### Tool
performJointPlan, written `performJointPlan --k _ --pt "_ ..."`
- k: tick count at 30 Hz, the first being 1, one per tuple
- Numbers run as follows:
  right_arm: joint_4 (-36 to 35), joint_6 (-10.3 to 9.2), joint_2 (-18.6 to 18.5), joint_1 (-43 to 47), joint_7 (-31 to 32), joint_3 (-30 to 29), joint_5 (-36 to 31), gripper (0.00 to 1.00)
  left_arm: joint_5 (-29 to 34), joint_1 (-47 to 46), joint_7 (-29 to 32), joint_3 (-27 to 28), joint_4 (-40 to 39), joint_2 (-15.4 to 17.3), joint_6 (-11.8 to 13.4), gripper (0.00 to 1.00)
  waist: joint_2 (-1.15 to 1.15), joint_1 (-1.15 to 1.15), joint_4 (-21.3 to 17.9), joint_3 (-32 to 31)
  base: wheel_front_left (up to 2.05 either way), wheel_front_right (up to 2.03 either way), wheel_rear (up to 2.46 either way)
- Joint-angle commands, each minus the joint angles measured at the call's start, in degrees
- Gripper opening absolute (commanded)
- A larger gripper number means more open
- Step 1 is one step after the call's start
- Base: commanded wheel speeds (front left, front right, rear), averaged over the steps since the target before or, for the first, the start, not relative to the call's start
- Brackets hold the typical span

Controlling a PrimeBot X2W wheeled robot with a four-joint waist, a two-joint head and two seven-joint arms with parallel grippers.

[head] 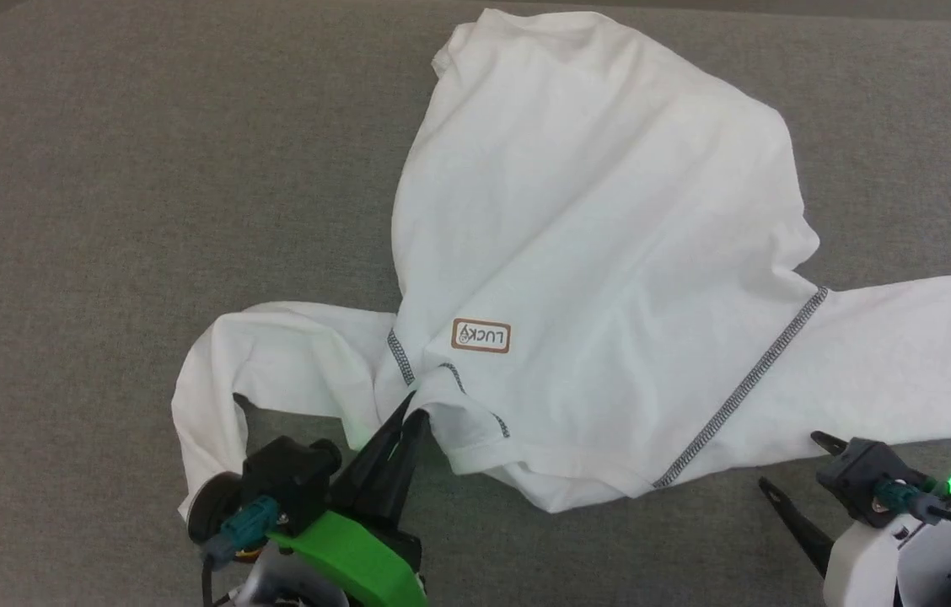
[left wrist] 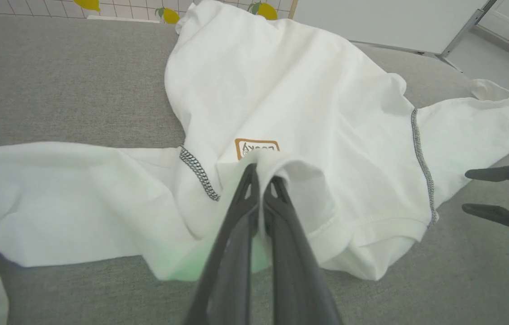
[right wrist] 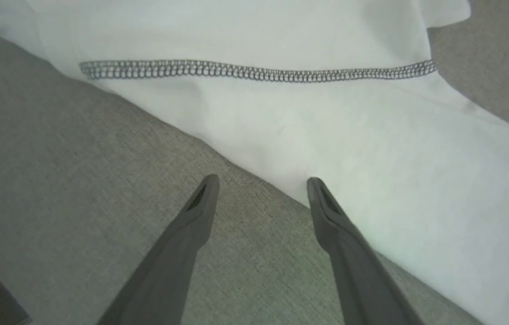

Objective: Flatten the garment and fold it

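My left gripper [head: 412,413] is pressing its fingers together on a raised fold of the garment [head: 610,236], just beside the brownish logo [head: 480,335]. The left arm is reaching in from the lower left, with its fingers angled forward and slightly rightward. My right gripper [head: 790,459] is holding its fingers spread wide at the garment's near edge, one fingertip at the cloth and the other over the grey padded surface [head: 104,211]. The garment is lying rumpled across the surface, with its sleeves trailing left and right.
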Motion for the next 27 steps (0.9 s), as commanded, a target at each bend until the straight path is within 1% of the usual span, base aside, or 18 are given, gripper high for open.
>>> performJointPlan --k 1,3,9,10,11,12,13,15,19,23,27 --pt "0.7 -0.09 -0.9 -2.1 -0.7 1.4 -0.1 1.0 0.1 -1.2 -0.4 -0.1 0.2 -0.3 -0.3 0.0 0.0 0.0 1.1 1.1 0.0 0.0 0.0" --pt "1.8 -0.09 -2.2 -4.1 -1.4 3.7 -0.6 1.0 0.2 -1.7 -0.5 -0.4 0.4 -0.5 -0.4 0.0 0.0 0.0 1.6 1.6 0.0 0.0 0.0" --pt "6.0 -0.09 -3.2 -8.3 -3.4 8.1 -1.0 1.0 0.0 -2.2 -0.8 -0.9 1.0 -1.0 -0.4 0.0 0.0 0.0 2.4 2.0 0.0 0.0 0.0" --pt "6.9 -0.09 -3.2 -9.0 -4.2 8.6 -1.5 0.47 -0.1 -2.2 -0.9 -0.9 1.0 -1.1 -0.4 0.0 0.0 0.0 2.4 2.0 0.0 0.0 0.0" --pt "7.6 -0.09 -2.9 -9.6 -5.2 8.5 -1.9 0.22 -0.2 -2.2 -1.0 -0.9 1.1 -1.2 -0.4 0.0 0.0 0.0 2.4 1.9 0.0 0.0 0.0" --pt "8.7 -0.09 -2.5 -10.2 -6.4 8.6 -2.6 0.0 -0.4 -2.2 -1.1 -0.8 1.3 -1.3 -0.4 0.0 0.0 0.0 2.3 1.7 0.0 0.0 0.0" --pt "9.6 -0.09 -2.0 -10.5 -7.2 8.6 -2.9 0.0 -0.6 -2.1 -1.3 -0.7 1.4 -1.3 -0.4 0.0 0.0 0.0 2.2 1.5 0.0 0.0 0.0" --pt "11.1 -0.09 0.1 -11.1 -10.1 7.0 -3.3 0.0 -1.1 -2.0 -2.0 -0.4 1.7 -1.5 -0.3 0.0 0.0 0.0 2.0 0.7 0.0 0.0 0.0" --pt "12.0 -0.09 6.3 -10.8 -16.4 0.5 -3.0 0.0 -1.4 -1.7 -3.9 1.1 1.7 -1.7 0.7 0.0 0.0 0.0 0.9 -2.1 0.0 0.0 0.0" --pt "10.0 -0.09 11.6 -10.5 -20.6 -7.2 -3.6 0.0 -0.7 -2.2 -6.3 3.3 0.3 -1.6 2.2 0.0 0.0 0.0 -0.7 -5.6 0.0 0.0 0.0" --pt "6.3 -0.09 14.4 -11.6 -21.1 -11.8 -3.6 0.0 0.5 -4.5 -7.3 5.3 -2.5 -1.0 3.4 0.0 0.0 0.0 -2.3 -9.0 0.0 0.0 0.0"
